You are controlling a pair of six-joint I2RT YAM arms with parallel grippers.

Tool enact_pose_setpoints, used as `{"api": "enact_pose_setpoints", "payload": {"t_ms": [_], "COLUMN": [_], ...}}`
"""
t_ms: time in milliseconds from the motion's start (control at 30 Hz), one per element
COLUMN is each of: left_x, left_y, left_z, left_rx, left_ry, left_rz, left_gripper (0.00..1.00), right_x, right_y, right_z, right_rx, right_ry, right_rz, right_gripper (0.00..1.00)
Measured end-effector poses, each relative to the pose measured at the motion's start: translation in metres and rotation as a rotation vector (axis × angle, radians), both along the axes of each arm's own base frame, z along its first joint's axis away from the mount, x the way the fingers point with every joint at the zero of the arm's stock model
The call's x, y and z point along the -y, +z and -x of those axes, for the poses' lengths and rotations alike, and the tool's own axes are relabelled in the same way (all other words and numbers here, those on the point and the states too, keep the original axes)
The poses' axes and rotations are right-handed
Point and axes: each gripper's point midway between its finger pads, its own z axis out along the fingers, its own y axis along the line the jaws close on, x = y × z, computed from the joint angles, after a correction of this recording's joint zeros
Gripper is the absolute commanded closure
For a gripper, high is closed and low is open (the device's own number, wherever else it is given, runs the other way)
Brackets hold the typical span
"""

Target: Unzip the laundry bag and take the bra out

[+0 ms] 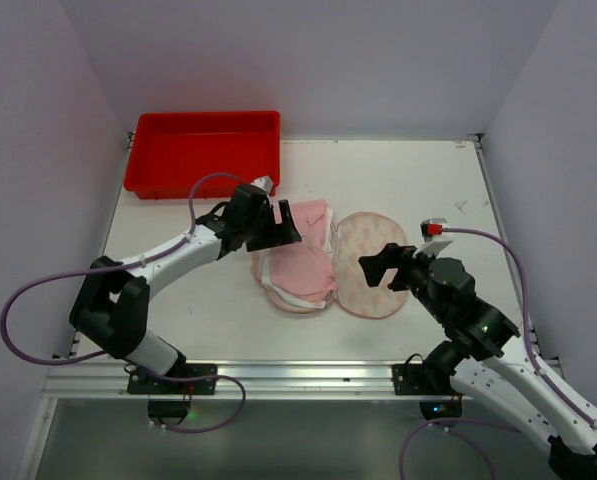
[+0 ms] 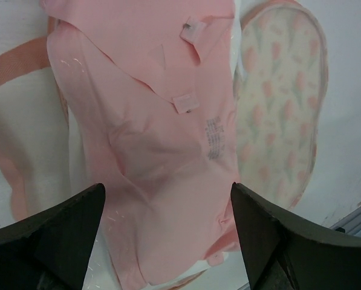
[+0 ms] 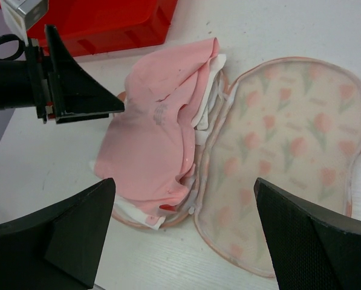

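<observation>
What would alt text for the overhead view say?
A pink bra lies crumpled beside the flat tulip-print flap of an opened bag on a white table. The left gripper hovers open over the bra, the right gripper open over the flap; a red tray sits far left.

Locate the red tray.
In the top view, the red tray sits at the far left corner of the table, just beyond the left gripper.

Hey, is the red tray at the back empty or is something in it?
Empty: the red tray shows only bare red floor from above.
</observation>
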Motion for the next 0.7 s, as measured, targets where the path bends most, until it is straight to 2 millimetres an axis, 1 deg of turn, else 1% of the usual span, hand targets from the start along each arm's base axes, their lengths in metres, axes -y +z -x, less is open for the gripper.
{"api": "enact_pose_setpoints", "payload": {"t_ms": [100,200,333,467,700], "left_x": [-0.002,-0.003,-0.003,-0.001,0.009], "left_y": [-0.013,-0.032,-0.047,-0.048,-0.032], "left_z": [-0.005,-0.006,-0.004,-0.004,-0.011], "left_rx": [-0.027,-0.069,-0.104,-0.108,-0.079], "left_ry": [0.008,0.007,0.007,-0.001,-0.022], "left_rz": [-0.011,-0.03,-0.052,-0.044,0.001], "left_gripper": [0.12,0.12,0.12,0.16,0.2], "right_x": [-0.005,-0.008,-0.009,-0.01,-0.013], "right_y": [-0.001,-0.001,0.0,-0.003,-0.004], "right_z": [0.0,0.001,0.001,0.001,0.001], "right_rx": [-0.003,-0.003,0.001,-0.003,-0.006], "right_ry": [0.021,0.037,0.043,0.048,0.059], "right_rz": [-0.006,-0.013,-0.019,-0.018,-0.02], "right_gripper": [0.01,0.01,0.01,0.01,0.01]}}
